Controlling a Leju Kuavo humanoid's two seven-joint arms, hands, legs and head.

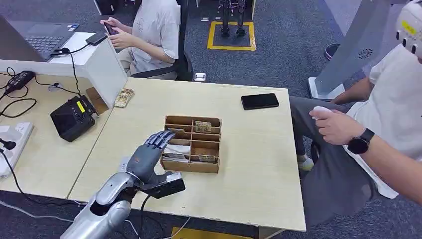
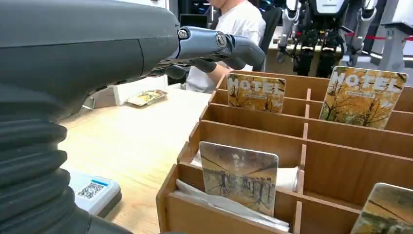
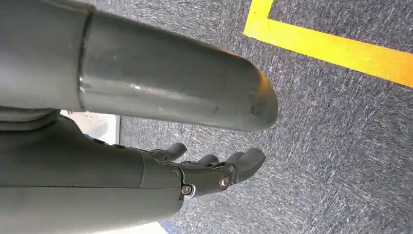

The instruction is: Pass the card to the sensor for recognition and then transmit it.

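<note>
Our left hand (image 1: 149,152) hovers open-fingered, holding nothing, over the compartmented wooden box (image 1: 213,167) on the pale counter (image 1: 249,164). Four printed hotel cards (image 2: 239,175) stand upright inside, faces toward our wrist. Our right hand (image 3: 214,178) hangs loosely open, empty.

The pale wooden table (image 1: 249,164) has a compartmented brown wooden box (image 1: 191,144) sitting mid-top. A flat black phone (image 1: 260,101) lies beyond the box toward the far right corner, and a little stack of printed cards (image 1: 124,97) sits off past its far left.

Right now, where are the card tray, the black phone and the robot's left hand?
card tray (image 1: 191,168): head view, its near wooden wall.
black phone (image 1: 260,101): head view, middle of its screen.
left hand (image 1: 149,152): head view, back of the hand, by the tray's left side.
</note>
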